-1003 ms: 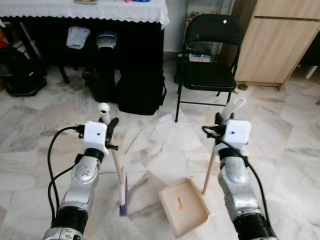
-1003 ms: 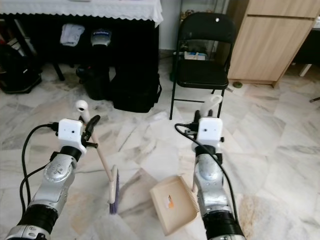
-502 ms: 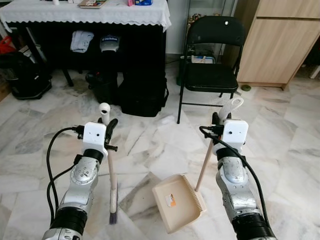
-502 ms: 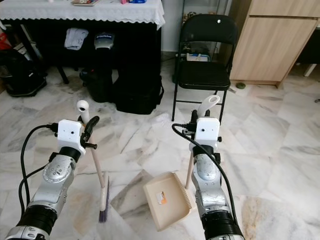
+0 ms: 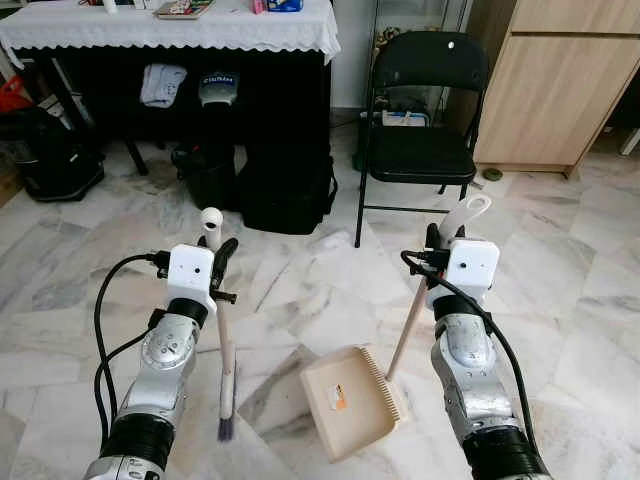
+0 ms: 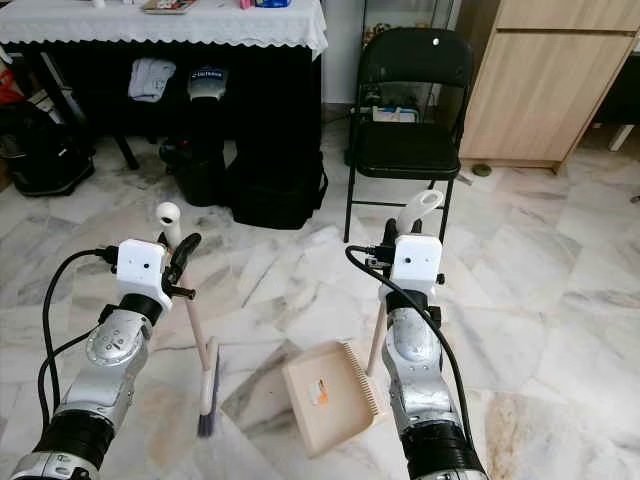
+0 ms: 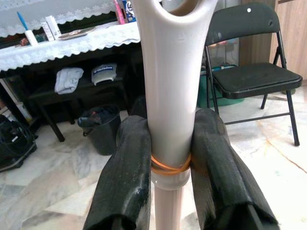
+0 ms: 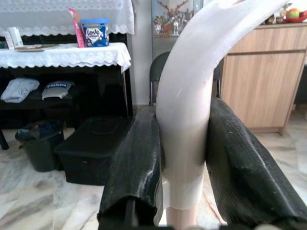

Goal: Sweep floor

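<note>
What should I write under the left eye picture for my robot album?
Robot's left gripper holds a broom, right gripper holds a dustpan on the marble floor.

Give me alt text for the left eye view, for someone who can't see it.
The left gripper holds a small broom upright, bristles on the marble floor; the right gripper holds a beige dustpan beside it. Beyond stand a black folding chair and a cloth-covered table.

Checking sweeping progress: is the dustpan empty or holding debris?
Looks empty: the dustpan tray shows bare beige apart from a small orange label; fine dust cannot be told.
</note>
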`<state>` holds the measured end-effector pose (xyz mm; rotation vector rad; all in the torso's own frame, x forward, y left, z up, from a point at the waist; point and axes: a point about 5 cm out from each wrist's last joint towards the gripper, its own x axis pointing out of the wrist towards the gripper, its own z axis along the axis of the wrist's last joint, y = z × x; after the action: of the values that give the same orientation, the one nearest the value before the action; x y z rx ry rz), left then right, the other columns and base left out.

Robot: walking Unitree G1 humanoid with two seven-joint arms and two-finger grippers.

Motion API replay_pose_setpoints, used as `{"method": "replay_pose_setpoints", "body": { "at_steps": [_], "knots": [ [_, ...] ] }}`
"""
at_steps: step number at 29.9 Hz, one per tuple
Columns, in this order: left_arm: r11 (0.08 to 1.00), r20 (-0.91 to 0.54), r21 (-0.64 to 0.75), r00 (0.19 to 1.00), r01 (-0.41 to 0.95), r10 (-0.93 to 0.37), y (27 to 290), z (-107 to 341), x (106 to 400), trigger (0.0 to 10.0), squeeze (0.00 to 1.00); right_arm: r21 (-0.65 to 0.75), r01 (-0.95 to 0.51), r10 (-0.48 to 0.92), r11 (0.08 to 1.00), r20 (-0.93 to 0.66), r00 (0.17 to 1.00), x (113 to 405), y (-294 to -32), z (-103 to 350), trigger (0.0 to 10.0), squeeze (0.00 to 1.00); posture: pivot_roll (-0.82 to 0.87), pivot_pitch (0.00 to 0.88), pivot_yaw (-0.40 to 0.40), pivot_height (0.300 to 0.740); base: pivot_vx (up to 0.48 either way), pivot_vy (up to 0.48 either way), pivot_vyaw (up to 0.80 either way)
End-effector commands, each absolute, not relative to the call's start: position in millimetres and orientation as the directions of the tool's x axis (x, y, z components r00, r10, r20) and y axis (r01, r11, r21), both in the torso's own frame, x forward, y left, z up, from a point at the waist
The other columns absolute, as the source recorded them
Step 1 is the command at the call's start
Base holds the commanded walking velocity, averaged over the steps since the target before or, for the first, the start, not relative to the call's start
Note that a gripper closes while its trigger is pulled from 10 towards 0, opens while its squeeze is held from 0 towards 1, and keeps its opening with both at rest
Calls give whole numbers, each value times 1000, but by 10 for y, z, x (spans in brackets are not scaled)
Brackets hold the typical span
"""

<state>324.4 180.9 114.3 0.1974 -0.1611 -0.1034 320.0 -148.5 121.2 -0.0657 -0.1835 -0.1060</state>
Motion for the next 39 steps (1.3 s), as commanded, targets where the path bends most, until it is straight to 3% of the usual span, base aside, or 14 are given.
{"method": "replay_pose_setpoints", "body": {
  "at_steps": [1, 39],
  "knots": [
    [971, 181, 225, 975, 86, -128, 1825, 1246, 3281, 10000, 0, -49, 102, -88, 994, 240, 967, 3220, -1451, 1324, 10000, 0, -90, 7, 51, 740, 289, 0, 0],
    [970, 177, 227, 976, 84, -126, 1817, 1226, 3234, 10000, 0, -42, 93, -81, 995, 233, 969, 3192, -1442, 1318, 10000, 0, -56, 53, 38, 740, 322, 0, 0]
  ]
}}
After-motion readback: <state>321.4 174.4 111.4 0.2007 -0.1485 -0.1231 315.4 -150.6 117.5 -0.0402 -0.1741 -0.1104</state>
